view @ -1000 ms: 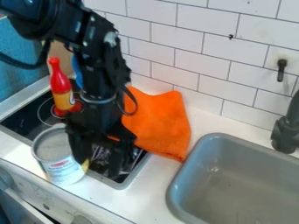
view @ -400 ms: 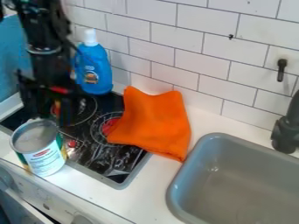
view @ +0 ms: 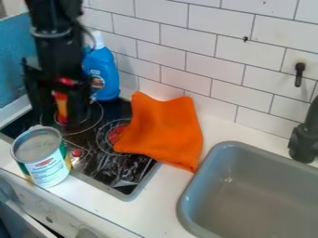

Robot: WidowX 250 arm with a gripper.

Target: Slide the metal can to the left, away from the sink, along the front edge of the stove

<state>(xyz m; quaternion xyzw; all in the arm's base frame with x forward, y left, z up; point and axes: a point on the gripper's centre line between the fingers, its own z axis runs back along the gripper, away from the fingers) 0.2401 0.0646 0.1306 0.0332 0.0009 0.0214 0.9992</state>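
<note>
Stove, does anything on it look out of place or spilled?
The orange cloth looks out of place: it lies partly over the stove and a burner. Pale streaks near the front could be residue or glare; I can't tell.

The black two-finger gripper [view: 59, 118] hides most of, seemingly, a red-and-yellow plastic bottle [view: 61, 107]; the right edge crops the grey basin sink [view: 255, 197].

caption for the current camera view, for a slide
Black gripper at a red-and-yellow squeeze bottle over the cooktop, near a labelled can, blue bottle and orange cloth.
</note>
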